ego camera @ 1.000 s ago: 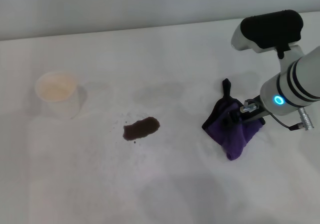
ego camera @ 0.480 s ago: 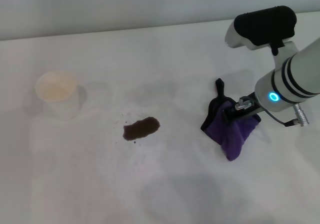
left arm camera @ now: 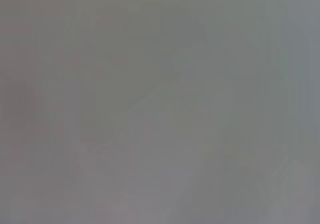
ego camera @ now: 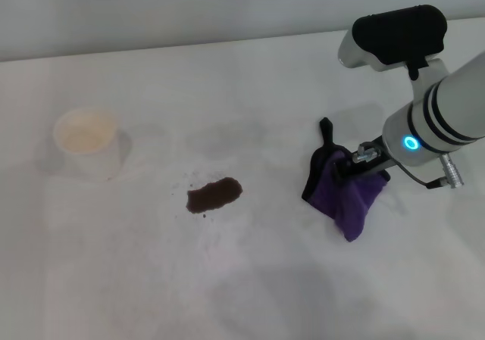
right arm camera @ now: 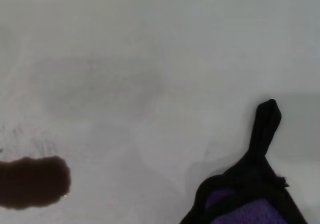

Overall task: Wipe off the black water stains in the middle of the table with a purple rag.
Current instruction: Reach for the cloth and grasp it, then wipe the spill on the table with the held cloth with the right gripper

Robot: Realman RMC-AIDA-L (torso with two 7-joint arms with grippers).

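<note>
right gripper [ego camera: 358, 164] pinches the purple rag [ego camera: 345, 194], which hangs below it; black water stains [ego camera: 214, 194] lie well to its left on the table [ego camera: 250, 279].

A plain grey wall [ego camera: 151, 10] rises behind the evenly lit surface.

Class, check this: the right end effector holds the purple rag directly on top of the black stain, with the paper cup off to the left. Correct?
Not quite. In the head view the right end effector holds the purple rag well to the right of the black stain, not on it. The paper cup is indeed left.
</note>
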